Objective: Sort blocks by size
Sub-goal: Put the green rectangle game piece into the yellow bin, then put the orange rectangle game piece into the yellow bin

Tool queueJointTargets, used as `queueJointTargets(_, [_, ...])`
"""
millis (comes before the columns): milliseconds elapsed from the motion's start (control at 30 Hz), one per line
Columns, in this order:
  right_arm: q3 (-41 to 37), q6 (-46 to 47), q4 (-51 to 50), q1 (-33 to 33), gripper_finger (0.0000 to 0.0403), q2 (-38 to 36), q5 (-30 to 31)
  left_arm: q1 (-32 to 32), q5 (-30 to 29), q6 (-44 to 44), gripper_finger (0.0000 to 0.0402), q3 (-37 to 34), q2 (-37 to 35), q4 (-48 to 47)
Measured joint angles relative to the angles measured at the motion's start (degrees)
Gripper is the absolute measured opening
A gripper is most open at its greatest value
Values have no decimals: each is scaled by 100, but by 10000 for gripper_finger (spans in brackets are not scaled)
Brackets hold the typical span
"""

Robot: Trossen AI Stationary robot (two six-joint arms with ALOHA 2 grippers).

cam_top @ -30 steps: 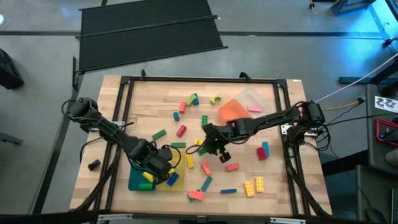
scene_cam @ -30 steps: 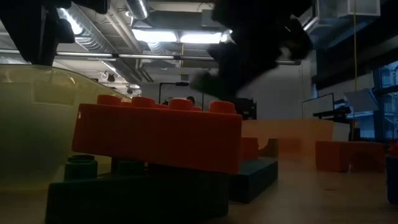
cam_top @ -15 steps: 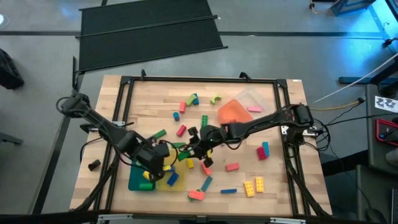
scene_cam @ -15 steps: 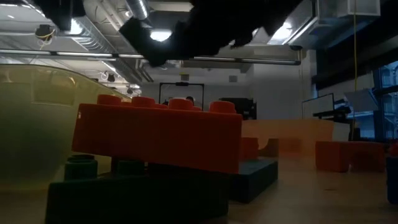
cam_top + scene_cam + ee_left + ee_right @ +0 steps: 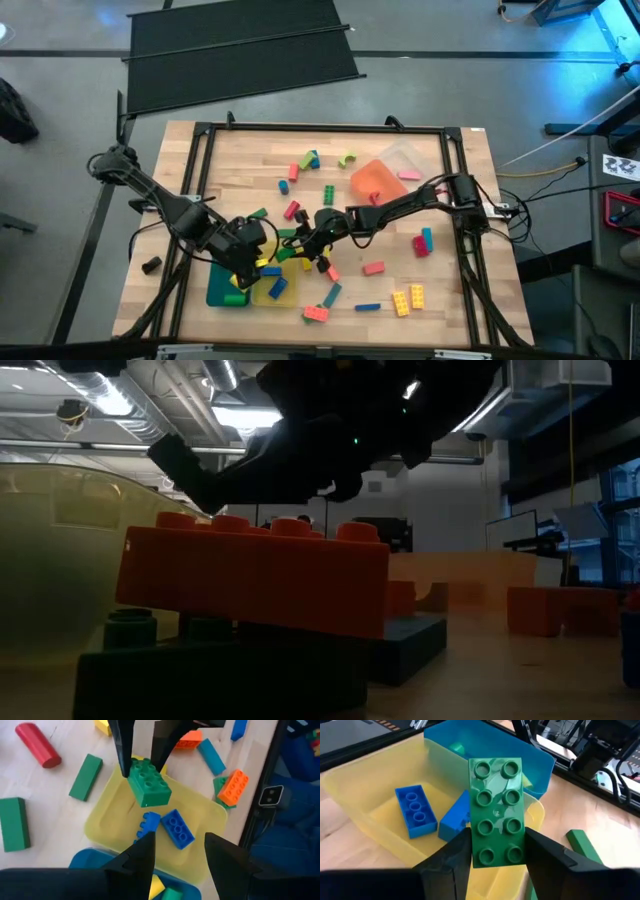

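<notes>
Green block: an eight-stud green block (image 5: 496, 813) is clamped between the right gripper's (image 5: 495, 851) fingers and hangs right over the yellow tray (image 5: 367, 827), not touching it as far as I can see. The left wrist view has it too (image 5: 149, 783), held from above by two dark fingers.
Yellow tray: sits at the table's front-left part (image 5: 283, 293). Inside it are two blue blocks, a flat one with its hollow underside up (image 5: 415, 811) and another tipped on its side (image 5: 456, 817) just beside it.
Blue tray: the blue tray (image 5: 490, 744) is touching the yellow one on its far side from the right wrist camera; there's something green and something yellow in it, can't make out the shapes.
Right gripper: reaches across the middle of the table (image 5: 318, 247) toward the trays, pinching the green block by its long sides.
Left gripper: the left gripper (image 5: 177, 854) hovers over the two trays with its fingers spread apart and nothing between them.
Loose blocks: the rest of the blocks (image 5: 409, 298) are scattered over the wooden table (image 5: 240, 160), in red, pink, green, teal and yellow. An orange tray (image 5: 375, 178) sits toward the back right.
Low view: mostly a big red block (image 5: 252, 576) stacked on a dark one, close to the lens.
</notes>
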Motion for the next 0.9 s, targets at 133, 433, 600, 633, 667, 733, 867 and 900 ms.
queueJointTargets(133, [0,12,7,0,161,30,0,0,0,-149,157,0,-7,0])
queueJointTargets(433, [52,588,7,0,233,30,5,0,0,-276,157,0,-4,0])
queueJointTargets(600, [52,611,-181,0,278,-120,419,13,-82,-280,157,0,-4,3])
queueJointTargets(633, [52,592,-380,-2,282,-230,609,14,-136,-280,157,-1,-4,16])
queueJointTargets(667, [52,566,-635,-2,286,-360,837,17,-217,-280,157,-13,-4,70])
queueJointTargets(733, [52,523,-1263,-4,290,-682,1294,17,-453,-212,157,-91,-4,437])
queueJointTargets(867, [57,294,-2883,-15,291,-1537,2017,17,-805,518,157,-310,56,1530])
queueJointTargets(900, [57,285,-3296,-10,291,-1768,2123,17,-832,735,157,-348,99,1802])
